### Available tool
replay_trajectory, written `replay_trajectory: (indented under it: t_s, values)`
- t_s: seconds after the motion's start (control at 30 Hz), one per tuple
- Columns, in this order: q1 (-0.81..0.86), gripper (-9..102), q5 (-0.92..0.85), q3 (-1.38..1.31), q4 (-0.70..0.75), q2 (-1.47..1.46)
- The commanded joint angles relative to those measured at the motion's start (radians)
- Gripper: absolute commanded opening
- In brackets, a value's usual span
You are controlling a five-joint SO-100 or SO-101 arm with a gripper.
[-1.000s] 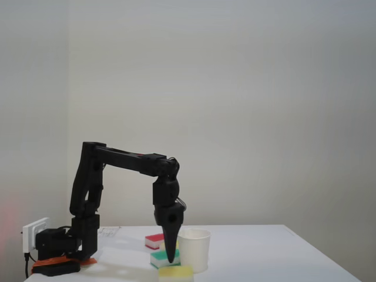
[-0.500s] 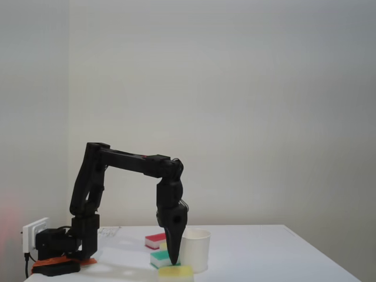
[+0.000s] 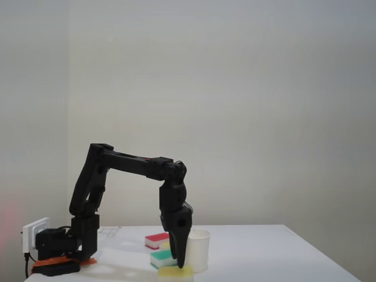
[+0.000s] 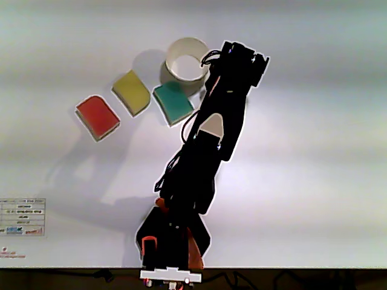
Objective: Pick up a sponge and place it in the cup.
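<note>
In the other view the pale yellow sponge (image 4: 132, 92) lies left of the teal-topped sponge (image 4: 173, 103), and the white paper cup (image 4: 187, 58) stands just beyond the teal-topped one. The gripper (image 3: 180, 263) hangs low beside the cup; it should go left and come down squarely over the sponge. I see the claw only from the side, so I cannot tell its state.

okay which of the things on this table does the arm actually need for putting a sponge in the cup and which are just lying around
Needed:
- yellow sponge
- white cup
- the arm's tool

Just lying about:
- green-topped sponge
- red-topped sponge
- label sheet at the table's edge
- white power socket by the arm's base
</note>
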Motion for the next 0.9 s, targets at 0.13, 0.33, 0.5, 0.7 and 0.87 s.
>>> replay_trajectory:
  t_s: [0.13, 0.33, 0.5, 0.7, 0.87]
  values:
    - [0.026, 30, -0.009, -0.029, -0.005, -0.002]
    - [0.034, 31, -0.031, -0.003, -0.008, -0.014]
    - [0.038, 31, -0.048, 0.018, -0.041, -0.04]
    - [0.046, 31, -0.083, 0.038, -0.077, -0.075]
    - [0.048, 24, -0.109, 0.041, -0.089, -0.1]
